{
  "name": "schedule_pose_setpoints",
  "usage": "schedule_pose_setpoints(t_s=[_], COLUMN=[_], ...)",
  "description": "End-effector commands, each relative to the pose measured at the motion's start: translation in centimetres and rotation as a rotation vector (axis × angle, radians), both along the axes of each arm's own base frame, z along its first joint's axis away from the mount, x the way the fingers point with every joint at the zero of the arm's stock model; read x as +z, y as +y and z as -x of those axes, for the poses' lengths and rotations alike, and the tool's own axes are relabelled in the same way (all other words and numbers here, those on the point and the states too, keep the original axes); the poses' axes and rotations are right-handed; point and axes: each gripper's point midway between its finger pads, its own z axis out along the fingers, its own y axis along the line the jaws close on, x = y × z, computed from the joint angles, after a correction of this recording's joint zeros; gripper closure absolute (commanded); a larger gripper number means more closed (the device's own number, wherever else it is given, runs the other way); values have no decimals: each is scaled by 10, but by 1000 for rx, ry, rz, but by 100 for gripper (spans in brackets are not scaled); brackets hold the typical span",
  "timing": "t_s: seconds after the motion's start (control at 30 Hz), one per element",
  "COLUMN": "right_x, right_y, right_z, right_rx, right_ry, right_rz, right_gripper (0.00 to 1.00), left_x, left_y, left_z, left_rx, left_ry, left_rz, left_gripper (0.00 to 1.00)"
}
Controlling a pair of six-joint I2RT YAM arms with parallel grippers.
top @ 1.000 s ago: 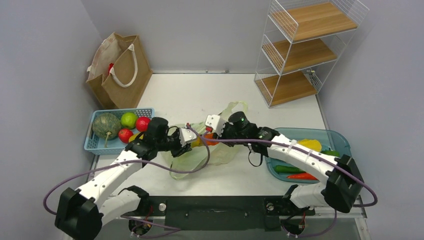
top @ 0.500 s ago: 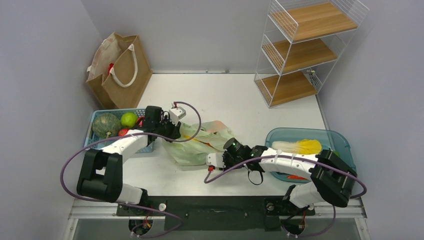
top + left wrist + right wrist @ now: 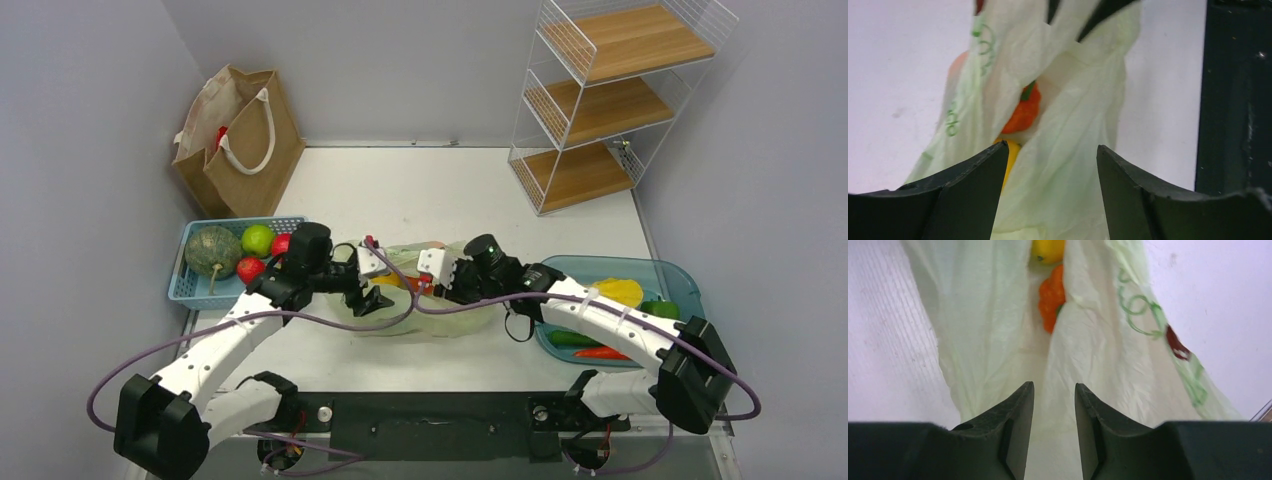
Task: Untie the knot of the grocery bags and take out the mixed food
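Observation:
The pale green plastic bag lies on the table between my two grippers. Its film fills the left wrist view and the right wrist view. A ribbed orange piece and a yellow piece show through a gap in the film. No knot shows. My left gripper is open wide at the bag's left end, with film between the jaws. My right gripper is open by a narrow gap over the bag's film. The brown paper bag stands at the back left.
A blue basket with a green squash, a green apple and red fruit sits left of the bag. A teal tray with cabbage and peppers sits at the right. A white wire shelf stands at the back right.
Since half a second ago my left gripper moved toward me at the bag's left end. My right gripper moved from the bag's near side up onto it. The bag shifted right.

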Motion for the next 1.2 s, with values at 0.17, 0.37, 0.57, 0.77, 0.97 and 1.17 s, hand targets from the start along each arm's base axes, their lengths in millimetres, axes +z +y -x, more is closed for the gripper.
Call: schedule_pose_setpoints(t_s=[0.17, 0.37, 0.57, 0.77, 0.97, 1.17], right_x=[35, 27, 16, 7, 4, 2], right_y=[7, 4, -3, -5, -5, -6], right_z=[-23, -36, -42, -40, -40, -39], right_rx=[-203, -256, -278, -280, -280, -276], right_ry=[126, 151, 163, 175, 177, 180], right_rz=[-227, -240, -214, -198, -195, -192], right_gripper=[66, 64, 63, 63, 63, 63], left_x=[-38, -69, -76, -47, -93, -141], left_y=[-25, -29, -22, -20, 12, 41], left_z=[13, 6, 29, 42, 112, 128], left_rx=[-104, -89, -153, -176, -510, -604], left_ry=[64, 86, -25, -281, -221, -122], left_rz=[-109, -192, -262, -209, -365, -576], left_gripper=[26, 21, 87, 100, 100, 100])
